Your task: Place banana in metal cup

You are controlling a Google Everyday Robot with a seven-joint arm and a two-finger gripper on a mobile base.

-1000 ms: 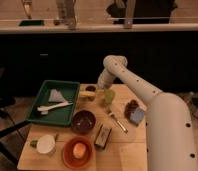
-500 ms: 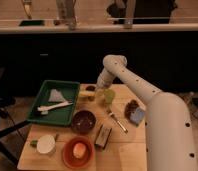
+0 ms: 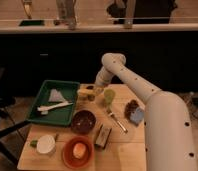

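My arm comes in from the lower right, bends over the back of the wooden table [image 3: 137,150], and reaches down to the left. The gripper [image 3: 92,90] is low at the table's far edge, between the green tray and the light-green cup. A small pale-yellow banana [image 3: 83,93] shows right at the gripper's left side, touching or very close to it. A small dark shape under the gripper looks like the metal cup [image 3: 92,96], mostly hidden by the gripper. I cannot tell whether the banana is held.
A green tray [image 3: 67,89] with a white utensil sits at the left. A light-green cup [image 3: 109,96] stands right of the gripper. In front are a dark bowl [image 3: 84,121], an orange bowl [image 3: 78,151], a white mug [image 3: 45,144], a utensil [image 3: 117,121], a small box [image 3: 102,136] and a blue item [image 3: 137,116].
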